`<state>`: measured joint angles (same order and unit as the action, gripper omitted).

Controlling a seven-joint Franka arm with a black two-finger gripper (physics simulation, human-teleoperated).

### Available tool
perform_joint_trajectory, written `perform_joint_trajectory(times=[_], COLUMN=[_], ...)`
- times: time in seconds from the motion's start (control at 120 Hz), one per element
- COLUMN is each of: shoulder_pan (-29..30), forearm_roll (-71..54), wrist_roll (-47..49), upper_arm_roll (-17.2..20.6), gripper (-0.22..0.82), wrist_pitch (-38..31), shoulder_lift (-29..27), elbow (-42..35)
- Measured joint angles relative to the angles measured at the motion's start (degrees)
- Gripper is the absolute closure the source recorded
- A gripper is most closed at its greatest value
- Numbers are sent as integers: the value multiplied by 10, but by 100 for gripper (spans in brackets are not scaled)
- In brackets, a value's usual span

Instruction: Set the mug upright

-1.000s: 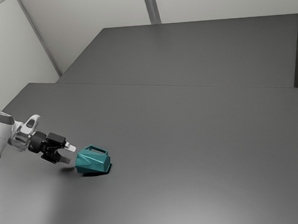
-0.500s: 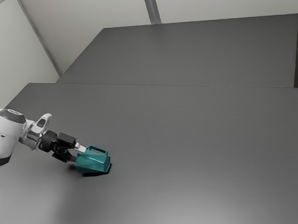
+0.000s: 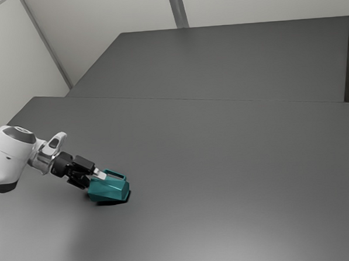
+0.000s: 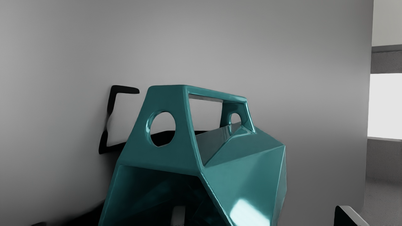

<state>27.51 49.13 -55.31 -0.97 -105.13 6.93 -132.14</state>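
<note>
Mug (image 3: 110, 190) on its side just ahead of your gripper (image 4: 261, 216), mouth toward it. Gripper open, one finger inside the mouth, one outside the wall. Judged step: grasping. Next: close on the wall, then rotate the mug mouth-up.

So the arm (image 3: 11, 156) comes in from the exterior view's left, slanting down toward that view's right, and the gripper (image 3: 95, 179) has its two fingers spread well apart, fwiw.
</note>
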Motion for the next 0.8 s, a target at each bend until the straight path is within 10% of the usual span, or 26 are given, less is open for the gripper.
perform_joint_trajectory(times=[0.8], shoulder_pan=[-6], forearm_roll=[0], wrist_roll=[-1], upper_arm_roll=[3], gripper=[72], wrist_pitch=[-3], shoulder_lift=[-7], elbow=[-1])
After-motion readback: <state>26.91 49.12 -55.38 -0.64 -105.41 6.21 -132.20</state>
